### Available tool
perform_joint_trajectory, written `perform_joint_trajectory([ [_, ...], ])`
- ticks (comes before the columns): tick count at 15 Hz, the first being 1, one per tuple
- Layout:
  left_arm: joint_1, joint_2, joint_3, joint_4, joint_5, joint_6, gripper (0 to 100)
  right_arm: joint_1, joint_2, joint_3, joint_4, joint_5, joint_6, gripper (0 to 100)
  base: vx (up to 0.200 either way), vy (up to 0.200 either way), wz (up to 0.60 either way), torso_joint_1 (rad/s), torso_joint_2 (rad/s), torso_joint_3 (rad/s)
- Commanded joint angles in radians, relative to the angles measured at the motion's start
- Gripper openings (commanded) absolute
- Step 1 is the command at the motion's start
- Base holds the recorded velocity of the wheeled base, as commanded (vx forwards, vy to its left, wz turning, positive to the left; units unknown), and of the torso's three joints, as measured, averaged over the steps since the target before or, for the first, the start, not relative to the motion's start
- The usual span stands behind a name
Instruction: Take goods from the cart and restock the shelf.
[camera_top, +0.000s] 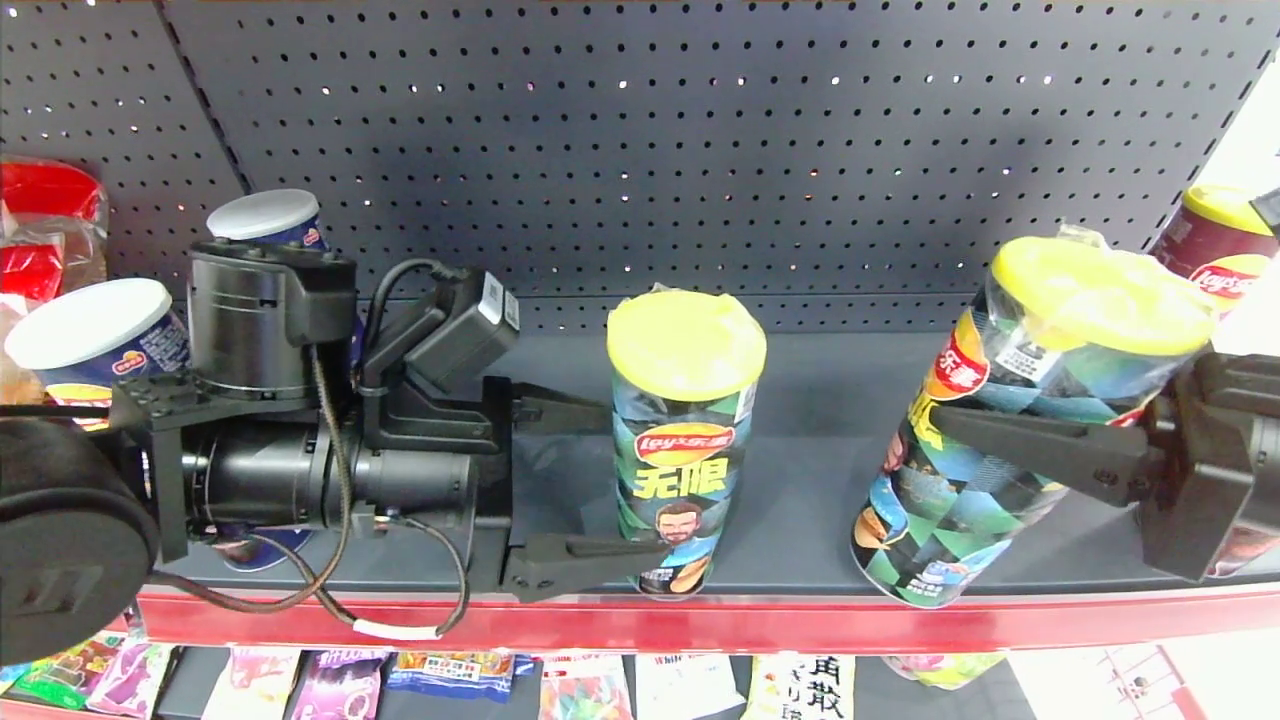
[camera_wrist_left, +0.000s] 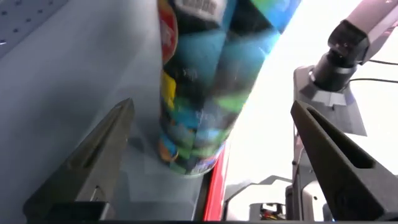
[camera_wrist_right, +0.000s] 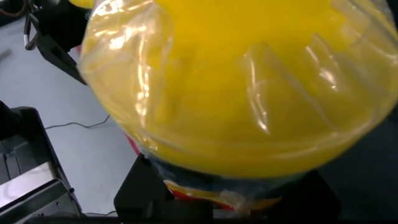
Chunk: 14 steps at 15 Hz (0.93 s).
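The left gripper (camera_top: 640, 478) has its jaws spread wide, one on each side of the standing can (camera_top: 685, 440). They do not touch it. That can stands just behind the red shelf edge (camera_top: 760, 622). The right gripper (camera_top: 1000, 440) pinches the leaning can (camera_top: 1010, 400), also just behind the red shelf edge, farther to the right. I think this can is being put down. Next it needs standing up straight, then letting go.

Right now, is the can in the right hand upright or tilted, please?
Tilted: that can leans, its yellow lid well right of its base.
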Motion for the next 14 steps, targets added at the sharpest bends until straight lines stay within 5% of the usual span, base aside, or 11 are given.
perform_joint_trajectory([
  [1,0.020,-0.032,0.038,-0.017,0.000,0.000,100,0.001,0.028,-0.008,0.000,0.001,0.000,0,0.000,0.000,0.00,0.000,0.00,0.000],
  [14,0.134,-0.254,0.278,-0.034,0.018,-0.003,100,0.002,0.242,-0.178,-0.005,0.003,-0.005,0,0.000,0.000,0.00,0.000,0.00,0.000],
])
